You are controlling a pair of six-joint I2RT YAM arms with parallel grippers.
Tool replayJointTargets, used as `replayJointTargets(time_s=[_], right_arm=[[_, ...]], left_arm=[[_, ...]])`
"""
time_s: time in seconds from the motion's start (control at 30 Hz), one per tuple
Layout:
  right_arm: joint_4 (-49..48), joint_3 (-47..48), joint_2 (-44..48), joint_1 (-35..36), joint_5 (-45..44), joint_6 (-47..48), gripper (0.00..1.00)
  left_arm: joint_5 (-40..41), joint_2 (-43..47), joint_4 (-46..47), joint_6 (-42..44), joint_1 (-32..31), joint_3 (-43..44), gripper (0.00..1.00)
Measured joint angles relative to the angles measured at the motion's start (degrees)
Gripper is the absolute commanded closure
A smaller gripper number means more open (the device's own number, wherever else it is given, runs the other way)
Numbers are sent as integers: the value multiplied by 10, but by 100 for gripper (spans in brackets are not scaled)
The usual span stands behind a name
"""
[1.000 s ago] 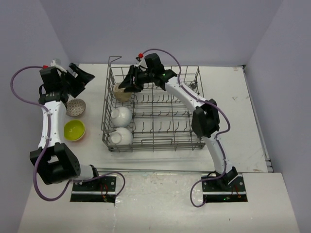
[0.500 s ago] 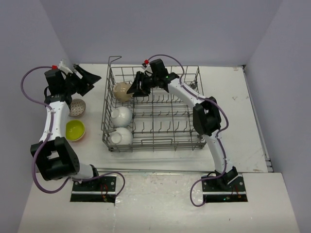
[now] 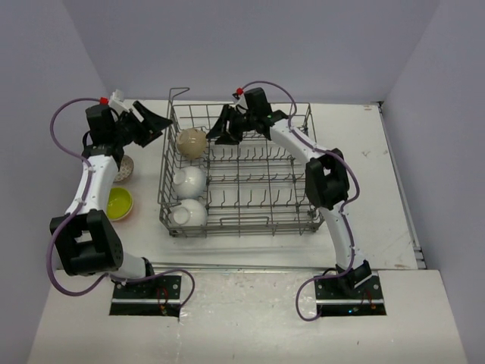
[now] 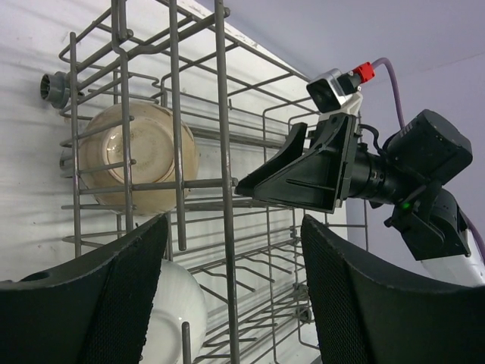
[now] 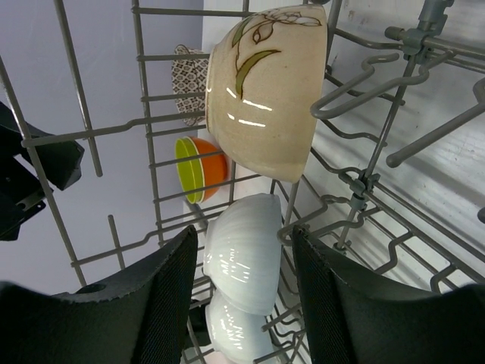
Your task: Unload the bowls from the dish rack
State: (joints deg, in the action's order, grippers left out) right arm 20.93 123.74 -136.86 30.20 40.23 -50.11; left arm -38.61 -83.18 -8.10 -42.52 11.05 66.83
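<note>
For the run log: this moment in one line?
dish rack: three bowls inside | left gripper: open, empty, beside rack | right gripper: open, empty, near beige bowl

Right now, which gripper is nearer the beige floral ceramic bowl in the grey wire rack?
Right. The right gripper hovers over the rack beside the bowl; the left gripper is outside its wall.

The left arm (image 3: 89, 186) is raised along the left side with the left gripper (image 3: 157, 127) turned rightward, jaws parted on nothing, while the right arm (image 3: 327, 186) is stretched far forward and bent leftward, the right gripper (image 3: 215, 129) faced toward the other, jaws likewise parted and unladen.
</note>
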Motion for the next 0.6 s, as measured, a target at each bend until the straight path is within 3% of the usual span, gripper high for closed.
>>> replayJointTargets(time_s=[0.6], right_arm=[[-50, 11, -35, -2, 0, -67, 47]], left_arm=[[0, -32, 6, -4, -18, 0, 83]])
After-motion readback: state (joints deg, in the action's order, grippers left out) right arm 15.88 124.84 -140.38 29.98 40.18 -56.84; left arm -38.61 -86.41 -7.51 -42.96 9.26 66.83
